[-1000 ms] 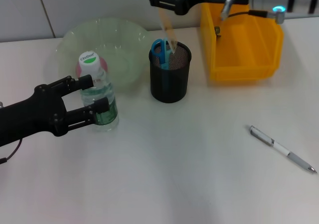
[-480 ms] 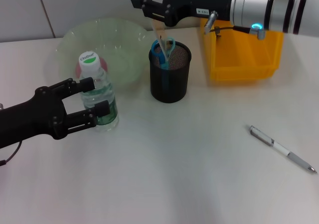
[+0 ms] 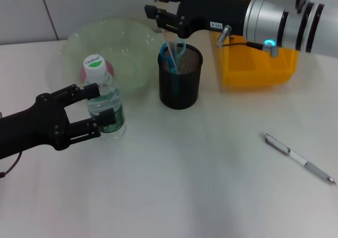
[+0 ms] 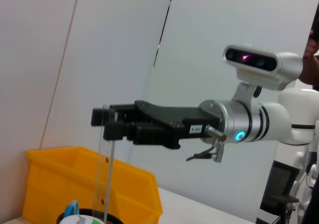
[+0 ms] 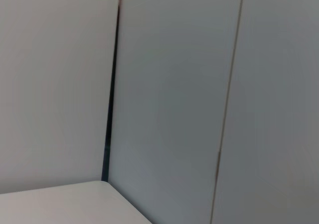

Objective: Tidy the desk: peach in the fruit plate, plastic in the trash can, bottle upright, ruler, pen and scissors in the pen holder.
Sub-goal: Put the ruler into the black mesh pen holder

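Observation:
A clear water bottle (image 3: 104, 100) with a white and green cap stands upright on the table. My left gripper (image 3: 103, 104) is open, with both fingertips in front of the bottle. My right gripper (image 3: 160, 17) is above the black mesh pen holder (image 3: 180, 84), shut on a clear ruler (image 3: 170, 45) whose lower end is inside the holder. The ruler (image 4: 105, 169) and the right gripper (image 4: 110, 123) also show in the left wrist view. Blue scissors (image 3: 170, 55) stand in the holder. A silver pen (image 3: 298, 157) lies on the table at the right. A pink peach (image 3: 110, 67) sits in the green bowl (image 3: 127, 42).
A yellow bin (image 3: 259, 63) stands right of the pen holder, under my right arm. The green bowl is just behind the bottle. The right wrist view shows only a wall and a corner of the table. No plastic scrap is in view.
My right arm has shifted to the right and lowered the ruler deeper into the pen holder. My left gripper has barely moved and is still open at the bottle.

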`<act>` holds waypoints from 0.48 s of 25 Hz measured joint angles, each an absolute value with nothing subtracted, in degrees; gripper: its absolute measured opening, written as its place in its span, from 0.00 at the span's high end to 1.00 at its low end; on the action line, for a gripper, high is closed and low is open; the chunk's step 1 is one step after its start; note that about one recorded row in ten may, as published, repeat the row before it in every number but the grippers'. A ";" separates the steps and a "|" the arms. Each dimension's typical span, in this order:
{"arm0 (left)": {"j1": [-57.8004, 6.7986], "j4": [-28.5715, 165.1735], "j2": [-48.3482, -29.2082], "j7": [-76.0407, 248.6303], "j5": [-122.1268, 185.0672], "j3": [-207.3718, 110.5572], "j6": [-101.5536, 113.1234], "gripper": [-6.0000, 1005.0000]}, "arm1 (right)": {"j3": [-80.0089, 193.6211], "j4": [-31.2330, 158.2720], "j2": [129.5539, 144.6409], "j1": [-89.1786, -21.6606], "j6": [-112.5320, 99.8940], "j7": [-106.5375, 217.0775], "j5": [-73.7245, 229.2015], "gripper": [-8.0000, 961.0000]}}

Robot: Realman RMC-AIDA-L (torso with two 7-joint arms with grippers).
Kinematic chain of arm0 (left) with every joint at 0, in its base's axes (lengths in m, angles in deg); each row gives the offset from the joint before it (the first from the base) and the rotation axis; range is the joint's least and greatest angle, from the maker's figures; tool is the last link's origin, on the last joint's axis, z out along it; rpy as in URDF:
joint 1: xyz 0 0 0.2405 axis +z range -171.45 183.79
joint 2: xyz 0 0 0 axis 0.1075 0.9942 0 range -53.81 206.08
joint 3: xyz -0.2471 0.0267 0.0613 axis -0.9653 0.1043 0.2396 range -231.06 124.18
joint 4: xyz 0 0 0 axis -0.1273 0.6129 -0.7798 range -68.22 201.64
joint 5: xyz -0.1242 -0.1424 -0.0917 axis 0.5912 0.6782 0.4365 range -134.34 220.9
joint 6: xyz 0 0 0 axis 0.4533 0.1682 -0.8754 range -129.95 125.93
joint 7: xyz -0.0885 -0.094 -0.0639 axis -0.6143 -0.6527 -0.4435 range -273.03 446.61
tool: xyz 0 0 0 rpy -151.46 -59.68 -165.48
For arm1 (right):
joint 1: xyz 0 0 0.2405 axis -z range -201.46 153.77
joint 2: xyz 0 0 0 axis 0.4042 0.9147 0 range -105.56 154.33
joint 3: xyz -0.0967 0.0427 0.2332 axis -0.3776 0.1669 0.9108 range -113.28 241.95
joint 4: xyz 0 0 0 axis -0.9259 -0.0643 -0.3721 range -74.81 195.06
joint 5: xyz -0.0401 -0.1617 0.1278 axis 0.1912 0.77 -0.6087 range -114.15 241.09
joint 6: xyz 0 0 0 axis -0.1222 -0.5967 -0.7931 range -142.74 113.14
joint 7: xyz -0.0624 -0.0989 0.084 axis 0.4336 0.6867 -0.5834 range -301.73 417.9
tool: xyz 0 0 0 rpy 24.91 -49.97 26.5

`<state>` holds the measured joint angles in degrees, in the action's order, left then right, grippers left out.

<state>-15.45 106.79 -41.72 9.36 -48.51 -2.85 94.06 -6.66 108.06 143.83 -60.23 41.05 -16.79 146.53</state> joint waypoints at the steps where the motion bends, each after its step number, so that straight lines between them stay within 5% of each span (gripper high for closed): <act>1: -15.45 106.79 -41.72 9.36 -48.51 -2.85 94.06 0.20 | -6.67 107.40 143.83 -60.23 40.96 -16.11 145.98 0.58; 12: -15.41 106.79 -41.72 9.36 -48.49 -2.83 94.50 0.20 | -6.69 100.84 143.89 -60.64 40.46 -9.71 140.25 0.57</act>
